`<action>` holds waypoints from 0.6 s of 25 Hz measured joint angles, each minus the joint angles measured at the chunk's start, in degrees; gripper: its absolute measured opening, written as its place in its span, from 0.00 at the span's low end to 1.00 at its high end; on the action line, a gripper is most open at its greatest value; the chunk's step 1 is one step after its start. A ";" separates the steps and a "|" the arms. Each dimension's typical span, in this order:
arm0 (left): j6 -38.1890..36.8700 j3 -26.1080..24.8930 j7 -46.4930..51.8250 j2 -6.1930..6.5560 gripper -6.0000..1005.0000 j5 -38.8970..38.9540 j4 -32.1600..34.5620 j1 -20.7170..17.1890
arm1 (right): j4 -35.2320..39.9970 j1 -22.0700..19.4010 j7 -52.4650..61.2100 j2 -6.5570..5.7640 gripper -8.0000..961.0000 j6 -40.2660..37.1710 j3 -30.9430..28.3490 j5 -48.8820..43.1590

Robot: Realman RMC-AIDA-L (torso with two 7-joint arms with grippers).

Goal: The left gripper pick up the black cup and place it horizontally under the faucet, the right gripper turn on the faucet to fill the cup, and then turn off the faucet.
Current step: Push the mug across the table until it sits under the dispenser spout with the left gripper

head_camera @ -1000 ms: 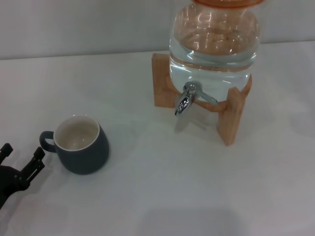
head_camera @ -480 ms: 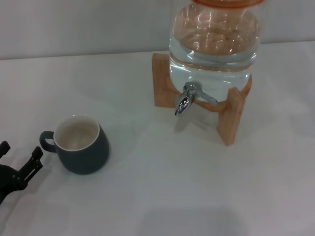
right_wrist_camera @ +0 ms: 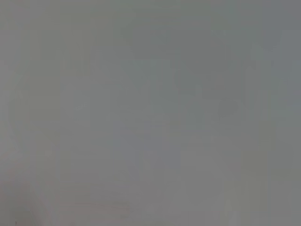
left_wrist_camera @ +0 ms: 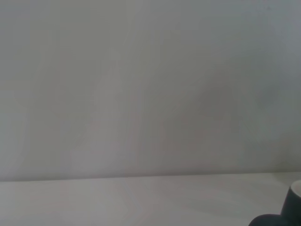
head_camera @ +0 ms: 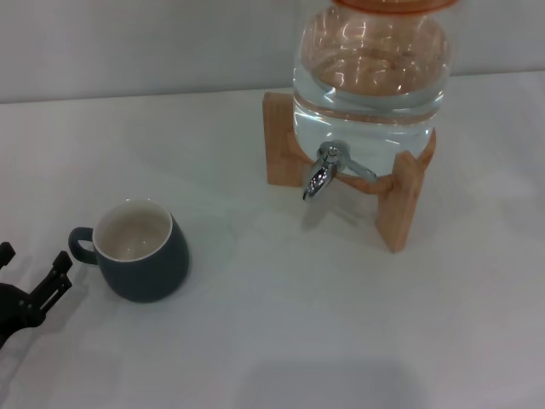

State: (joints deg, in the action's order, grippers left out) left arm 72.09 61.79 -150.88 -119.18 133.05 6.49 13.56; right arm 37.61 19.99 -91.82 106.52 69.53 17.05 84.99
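- Reaching for the cup (head_camera: 141,250), upright on the counter (head_camera: 281,332), well left of the faucet (head_camera: 324,169).
- My left gripper (head_camera: 32,276) hovers just beside its handle, fingers apart, nothing held.
- Next I judge: close in and clamp.

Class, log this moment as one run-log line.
left gripper: open, beside black cup, apart | cup: upright on table | faucet: untouched | right gripper: unseen

The black cup (head_camera: 143,253) is looking matt outside, smooth cream inside; the faucet (head_camera: 324,169) is gleaming chrome; the clear jar (head_camera: 370,72) is shining above its bare wooden stand (head_camera: 397,207).
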 joint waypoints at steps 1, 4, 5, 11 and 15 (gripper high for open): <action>0.01 0.00 -0.01 0.00 0.88 0.02 0.01 0.01 | 0.00 -0.02 0.00 0.00 0.88 0.01 0.00 0.00; 0.02 0.00 -0.02 0.00 0.88 0.04 0.23 0.10 | -0.06 -0.04 -0.06 0.00 0.88 0.05 0.00 0.00; 0.02 0.03 -0.02 0.00 0.88 0.06 0.54 0.13 | -0.07 -0.04 -0.07 0.00 0.88 0.06 0.00 0.00; 0.00 0.18 -0.02 0.00 0.88 0.02 1.84 0.13 | -0.08 -0.08 -0.10 0.01 0.88 0.06 -0.02 0.00; -0.02 0.07 -0.02 0.00 0.88 0.01 1.97 0.45 | -0.08 -0.28 -0.12 0.01 0.88 0.03 -0.01 0.09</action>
State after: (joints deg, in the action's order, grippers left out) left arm 72.07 61.86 -150.91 -119.18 133.07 8.45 14.01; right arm 37.53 19.71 -91.93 106.53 69.56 17.04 85.08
